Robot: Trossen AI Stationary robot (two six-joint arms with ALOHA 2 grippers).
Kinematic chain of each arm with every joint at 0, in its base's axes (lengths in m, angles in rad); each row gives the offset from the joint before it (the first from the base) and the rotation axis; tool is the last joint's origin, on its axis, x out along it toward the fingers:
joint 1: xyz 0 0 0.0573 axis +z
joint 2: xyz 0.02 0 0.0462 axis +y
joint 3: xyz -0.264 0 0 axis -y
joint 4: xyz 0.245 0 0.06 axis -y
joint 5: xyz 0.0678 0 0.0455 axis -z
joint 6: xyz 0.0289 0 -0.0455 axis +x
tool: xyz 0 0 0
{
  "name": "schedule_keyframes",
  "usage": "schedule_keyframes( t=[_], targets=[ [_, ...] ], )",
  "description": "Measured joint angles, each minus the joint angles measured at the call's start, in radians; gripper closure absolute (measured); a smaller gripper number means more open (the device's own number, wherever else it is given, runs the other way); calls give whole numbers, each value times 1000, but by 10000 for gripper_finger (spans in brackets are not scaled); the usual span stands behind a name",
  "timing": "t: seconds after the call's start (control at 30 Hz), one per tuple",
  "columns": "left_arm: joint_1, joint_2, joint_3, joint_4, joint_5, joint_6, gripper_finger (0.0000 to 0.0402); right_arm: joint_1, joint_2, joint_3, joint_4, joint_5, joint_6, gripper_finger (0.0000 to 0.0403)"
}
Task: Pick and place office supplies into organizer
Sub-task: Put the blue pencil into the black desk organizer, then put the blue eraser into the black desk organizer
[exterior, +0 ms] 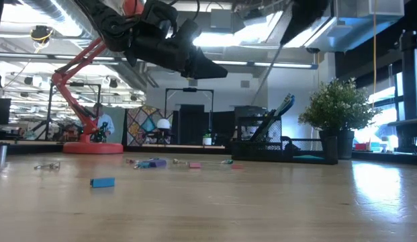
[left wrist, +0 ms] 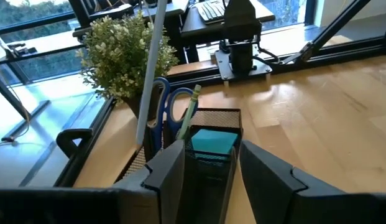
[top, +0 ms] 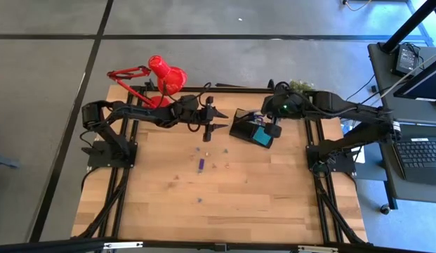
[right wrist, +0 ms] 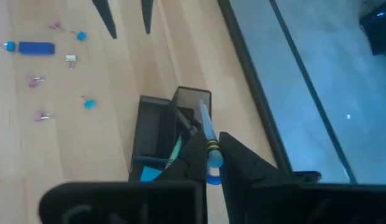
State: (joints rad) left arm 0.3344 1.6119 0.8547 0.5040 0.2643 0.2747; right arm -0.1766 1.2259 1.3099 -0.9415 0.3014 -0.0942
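Your right gripper (right wrist: 208, 163) is the one at work: its fingers are clamped on a slim pencil-like stick with a blue end and a dark-and-yellow band (right wrist: 209, 149), and it hangs directly over the black mesh organizer (top: 247, 127) near the counter's far edge, toward the right. The stick's tip points down at the tall rear compartment, so you look to be in the placing step, with the item not yet released.

The organizer already holds the blue-handled scissors (left wrist: 163, 102), a green-tipped pencil (left wrist: 189, 112) and the teal sticky-note pad (left wrist: 212, 140) in the lower front tray.

Your left gripper (top: 219, 119) hovers above the counter just beside the organizer on its left, fingers spread and holding nothing.

Still loose on the counter (top: 274, 197), around its middle, are a short purple marker (top: 201, 164) and a scatter of small clips and bits (right wrist: 42, 81), plus a little blue block (exterior: 102, 182) nearer the front edge.

For the next move, you'd want to lower the right gripper until the stick sits well inside the compartment and clear of the scissors' handles, then open the fingers. After that, the left arm seems best placed to go for the marker; the tiny clips will likely need a precise, low pinch.
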Motion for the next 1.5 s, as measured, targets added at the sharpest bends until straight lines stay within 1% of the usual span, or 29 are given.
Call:
schedule_keyframes(
  t=[0.07,0.17,0.3,0.5,0.57,0.73,0.9,1.13,1.27,1.4,1.5],
  targets=[
    [-4,0,0,0,0,-2,252,-15,-8,-49,55,-37,-16,379],
    [-7,0,0,-1,0,-3,253,-35,-11,-109,129,-42,-42,379],
    [-14,0,0,-11,0,-4,253,-66,-10,-182,179,-44,-59,379],
    [-22,0,0,-13,0,-22,253,-129,-9,-290,295,-164,-66,379],
    [-24,0,0,-15,0,-23,253,-146,-9,-319,331,-184,-66,378],
    [-27,0,0,-16,-1,-30,253,-184,-9,-353,348,-192,-65,361],
    [-27,0,0,-16,-1,-30,253,-212,-9,-354,347,-194,-64,360],
    [-27,0,0,-26,-1,-53,253,-214,-9,-354,352,-191,-58,356],
    [-27,0,0,-37,-1,-54,253,-214,-9,-354,352,-186,-57,332],
    [-27,0,0,-38,-1,-66,253,-214,-9,-353,337,-180,-66,292],
    [-29,0,0,-47,-1,-70,253,-213,-8,-323,294,-111,-48,265]
  ],
)
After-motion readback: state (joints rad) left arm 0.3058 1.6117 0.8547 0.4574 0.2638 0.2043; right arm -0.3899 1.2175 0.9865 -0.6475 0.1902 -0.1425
